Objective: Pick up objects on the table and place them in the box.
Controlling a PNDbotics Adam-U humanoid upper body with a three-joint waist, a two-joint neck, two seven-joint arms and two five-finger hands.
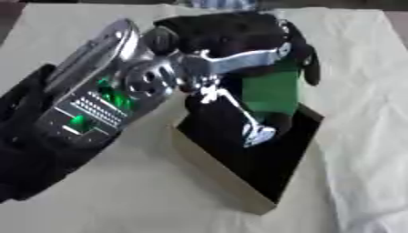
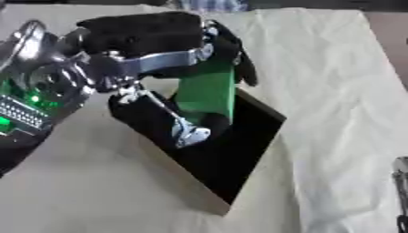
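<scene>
My left hand reaches in from the left and hangs over the box, its fingers curled down round a green block. The block is upright, and its lower end is above the box's opening. The box has tan walls and a black inside, and it lies askew in the middle of the table. The hand's silver thumb linkage hangs down in front of the black interior. A silver and dark sliver of my right hand shows at the lower right edge in the right eye view.
A cream cloth with creases covers the table. My left forearm, silver with green lights, fills the left side. Something blue and white lies at the far edge.
</scene>
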